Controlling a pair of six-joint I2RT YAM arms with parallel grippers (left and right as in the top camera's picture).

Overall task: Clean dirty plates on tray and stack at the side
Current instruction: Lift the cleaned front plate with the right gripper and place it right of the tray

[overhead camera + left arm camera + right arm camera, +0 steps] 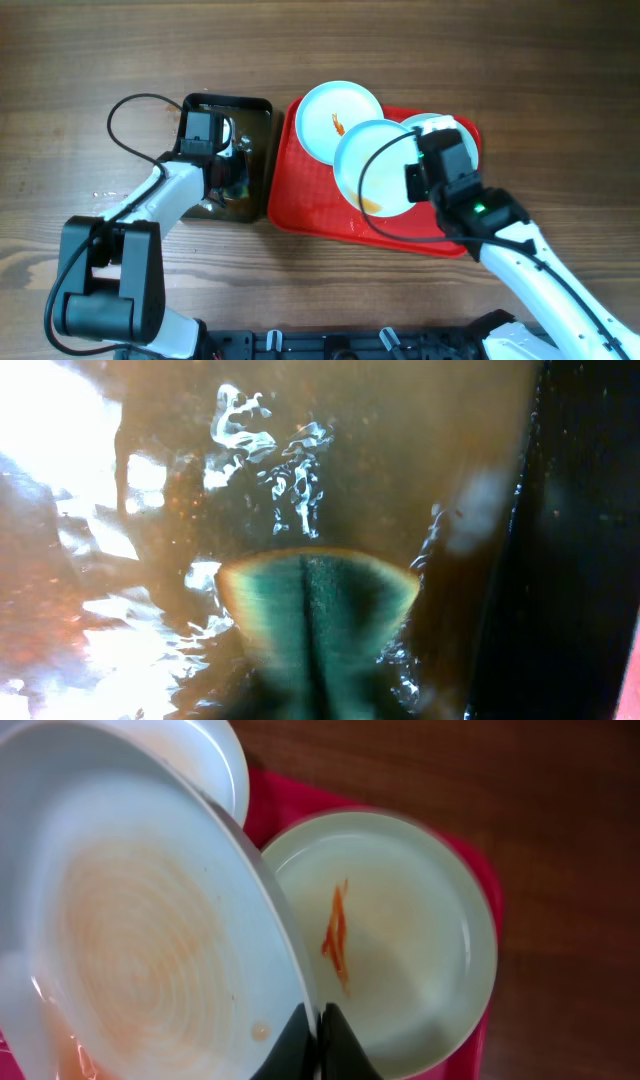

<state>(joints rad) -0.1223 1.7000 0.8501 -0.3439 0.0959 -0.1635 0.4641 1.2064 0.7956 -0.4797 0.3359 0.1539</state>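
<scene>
The red tray (310, 215) lies right of centre. My right gripper (415, 180) is shut on the rim of a white plate (375, 165), holding it tilted above the tray. In the right wrist view this plate (140, 940) shows a thin orange film, with my fingers (320, 1040) pinching its edge. A second plate (340, 115) with an orange streak sits at the tray's far left corner and also shows in the right wrist view (400, 920). A third plate (425, 125) lies partly under my right wrist. My left gripper (228, 175) is shut on a green sponge (315, 620).
The black tray (255, 105) stands left of the red tray and holds shallow brownish water (300, 480); my left gripper is down inside it. Bare wooden table (560, 100) lies all around both trays.
</scene>
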